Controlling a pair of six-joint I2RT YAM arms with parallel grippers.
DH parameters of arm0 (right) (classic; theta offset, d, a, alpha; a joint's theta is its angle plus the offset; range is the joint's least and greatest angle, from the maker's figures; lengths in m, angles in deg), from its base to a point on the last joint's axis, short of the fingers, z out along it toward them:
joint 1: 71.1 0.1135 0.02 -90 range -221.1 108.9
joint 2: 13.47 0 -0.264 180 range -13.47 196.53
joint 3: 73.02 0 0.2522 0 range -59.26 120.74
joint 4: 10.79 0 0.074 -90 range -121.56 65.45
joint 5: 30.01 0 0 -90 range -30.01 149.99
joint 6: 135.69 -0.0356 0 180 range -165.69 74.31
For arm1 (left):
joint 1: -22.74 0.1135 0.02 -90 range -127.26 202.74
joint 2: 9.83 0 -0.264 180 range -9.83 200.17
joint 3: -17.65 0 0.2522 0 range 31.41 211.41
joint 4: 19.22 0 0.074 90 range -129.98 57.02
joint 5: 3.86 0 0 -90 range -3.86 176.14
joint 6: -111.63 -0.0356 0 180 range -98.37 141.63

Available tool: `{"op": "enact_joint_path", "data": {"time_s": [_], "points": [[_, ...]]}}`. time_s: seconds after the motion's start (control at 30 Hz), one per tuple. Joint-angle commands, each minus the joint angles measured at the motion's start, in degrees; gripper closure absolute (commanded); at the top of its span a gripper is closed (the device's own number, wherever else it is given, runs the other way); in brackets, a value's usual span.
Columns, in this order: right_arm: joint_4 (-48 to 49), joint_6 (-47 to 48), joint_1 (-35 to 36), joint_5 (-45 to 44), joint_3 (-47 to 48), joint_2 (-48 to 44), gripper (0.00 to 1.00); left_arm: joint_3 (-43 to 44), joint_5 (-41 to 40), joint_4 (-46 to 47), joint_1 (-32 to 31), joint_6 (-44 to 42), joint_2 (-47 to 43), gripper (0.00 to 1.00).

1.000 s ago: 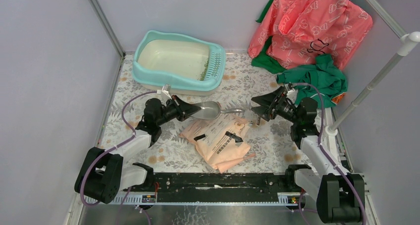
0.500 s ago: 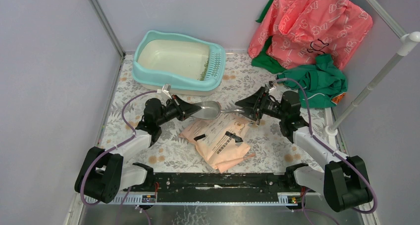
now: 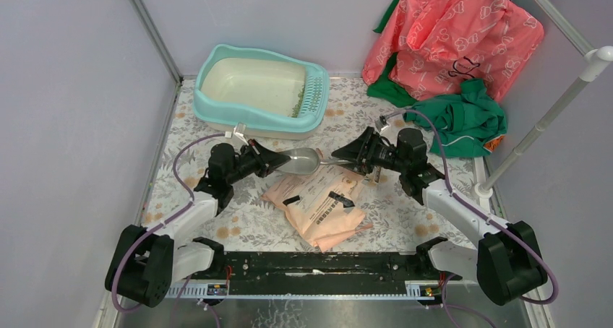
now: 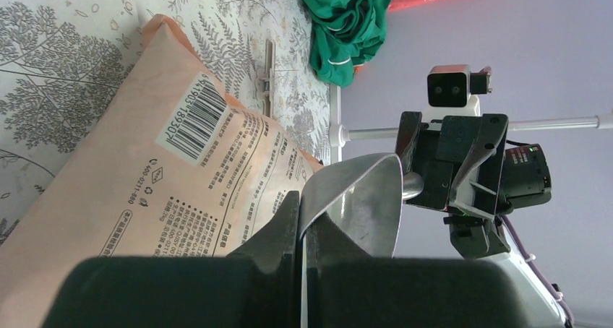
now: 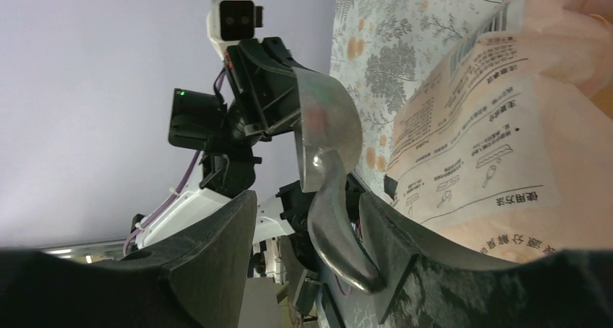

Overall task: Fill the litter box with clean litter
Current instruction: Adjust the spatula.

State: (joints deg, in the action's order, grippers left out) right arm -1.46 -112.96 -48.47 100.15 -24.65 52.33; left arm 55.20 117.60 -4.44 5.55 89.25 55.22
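Top external view: the teal litter box (image 3: 246,123) sits back left on the surface (image 3: 376,212), a thin scatter of clean litter (image 3: 296,105) green by its grille end, and the peach bag (image 3: 322,209) lies flat nearer the arms. Above the bag hangs the grey scoop (image 3: 303,160) — left pincer (image 3: 278,160) clamped on its bowl rim, right pincer (image 3: 347,158) open around the handle. Those granules look light and loose, apt to spill — best carried in the stiff scoop, held by the handle, level.
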Motion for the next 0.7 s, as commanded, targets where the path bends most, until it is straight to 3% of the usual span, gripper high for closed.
{"op": "enact_joint_path", "data": {"time_s": [0.0, 0.5, 0.67], "points": [[-2.1, 2.5, 1.1, -2.4, 2.0, 0.0, 0.39, 2.6, -2.6, -3.0, 0.1, -2.5, -2.7, 1.0], [4.5, 0.3, 2.7, -1.6, 1.7, 3.4, 0.45, 3.0, 0.1, -2.3, -1.3, -3.1, -1.9, 1.0], [7.1, -1.0, 2.8, -0.7, 1.5, 4.1, 0.56, 2.5, 0.2, -1.7, -1.5, -3.1, -1.4, 1.0]]}}
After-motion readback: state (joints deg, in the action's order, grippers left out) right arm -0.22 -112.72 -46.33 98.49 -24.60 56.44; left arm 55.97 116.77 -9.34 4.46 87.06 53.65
